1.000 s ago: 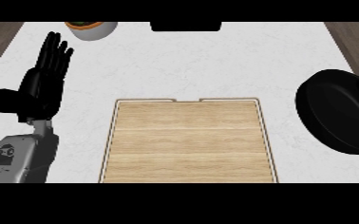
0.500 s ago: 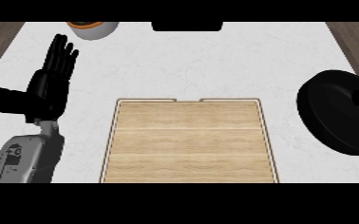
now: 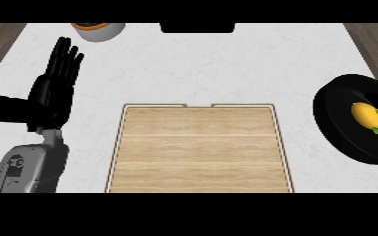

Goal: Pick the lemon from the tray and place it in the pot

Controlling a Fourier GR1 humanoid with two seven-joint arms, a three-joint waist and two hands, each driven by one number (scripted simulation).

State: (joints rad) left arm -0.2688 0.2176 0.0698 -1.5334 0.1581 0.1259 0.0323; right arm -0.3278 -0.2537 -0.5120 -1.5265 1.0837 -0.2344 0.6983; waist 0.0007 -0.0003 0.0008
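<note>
The yellow-orange lemon (image 3: 362, 114) lies inside the black pot (image 3: 332, 125) at the surface's right edge. The left hand (image 3: 53, 92) rests open, fingers straight, left of the wooden tray (image 3: 199, 150).

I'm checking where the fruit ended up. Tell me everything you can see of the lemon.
The lemon is a small yellow-orange oval with a smooth skin, lying inside the black pot at the counter's right edge. It rests on the pot's dark inner floor, toward the right side, with a bit of green showing just beside its lower right end. Neither hand touches it: the left hand rests open at the far left, and the right hand is out of view. The wooden tray holds nothing.
</note>
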